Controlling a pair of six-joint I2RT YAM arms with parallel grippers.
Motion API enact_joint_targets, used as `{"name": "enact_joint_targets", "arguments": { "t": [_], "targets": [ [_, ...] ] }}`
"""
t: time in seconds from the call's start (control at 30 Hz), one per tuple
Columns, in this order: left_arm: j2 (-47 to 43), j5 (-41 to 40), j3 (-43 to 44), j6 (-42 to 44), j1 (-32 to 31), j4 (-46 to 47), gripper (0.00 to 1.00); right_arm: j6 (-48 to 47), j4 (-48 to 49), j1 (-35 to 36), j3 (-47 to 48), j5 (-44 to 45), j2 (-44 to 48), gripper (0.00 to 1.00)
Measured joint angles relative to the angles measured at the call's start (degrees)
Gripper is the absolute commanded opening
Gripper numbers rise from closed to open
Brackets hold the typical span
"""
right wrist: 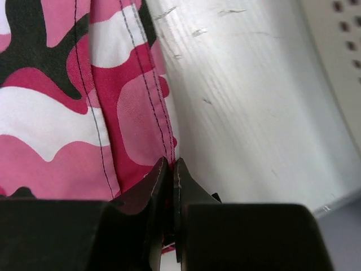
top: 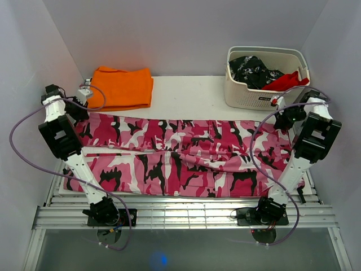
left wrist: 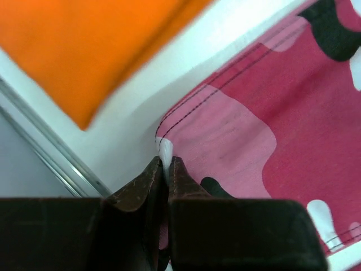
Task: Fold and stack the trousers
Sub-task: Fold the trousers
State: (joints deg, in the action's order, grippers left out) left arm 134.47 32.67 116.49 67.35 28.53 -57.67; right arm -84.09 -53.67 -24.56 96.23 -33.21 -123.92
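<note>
Top external: trousers [top: 186, 158] lay spread left to right across the white table [top: 192, 90], reaching from one arm to the other. Woven cloth, camo patches in hot pink, pale pink, white and black, creased along the middle. Table top was matte white and showed scuffs in the right wrist view. Slatted aluminium rails [top: 186, 217] ran along the near edge, with plain pale walls on three sides.

Folded orange cloth [top: 123, 87] sat at the far left, just beyond the trousers. White perforated plastic basket [top: 254, 99] stood at the far right, holding a black-and-white speckled garment [top: 251, 70] and something red [top: 287, 80].

Left gripper [left wrist: 167, 161] was clenched on the trousers' far-left corner: dark fingers pressed together over the double-stitched hem, the orange cloth close by across a strip of bare table.

Right gripper [right wrist: 172, 162] was clamped on the far-right stitched edge, where cloth met bare table.
</note>
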Motion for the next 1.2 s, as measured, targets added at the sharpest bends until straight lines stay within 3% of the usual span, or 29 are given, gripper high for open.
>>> {"name": "enact_joint_targets", "arguments": {
  "t": [0.2, 0.57, 0.8, 1.03, 1.2],
  "targets": [
    [-1.92, 7.58, 0.46, -9.2, 0.68, 6.29, 0.0, 2.47, -0.11, -1.44, 1.31, -2.1, 8.13, 0.08],
    [-14.32, 13.77, -9.44, -21.62, 3.3, 24.17, 0.0, 5.84, 4.7, -2.89, 1.68, -5.95, 19.02, 0.08],
    [-15.41, 16.06, -11.87, -27.26, 3.3, 31.28, 0.0, 5.31, 8.52, -3.28, -4.37, -6.45, 23.98, 0.08],
    [-27.56, 21.2, -22.08, -21.16, 8.17, 27.08, 0.0, -2.14, 9.07, -8.15, -12.87, -8.74, 32.54, 0.08],
    [-43.5, 28.74, -31.69, -3.45, 18.82, 14.12, 0.0, -13.0, 4.83, -15.15, -20.98, -13.97, 39.06, 0.08]
  ]
}}
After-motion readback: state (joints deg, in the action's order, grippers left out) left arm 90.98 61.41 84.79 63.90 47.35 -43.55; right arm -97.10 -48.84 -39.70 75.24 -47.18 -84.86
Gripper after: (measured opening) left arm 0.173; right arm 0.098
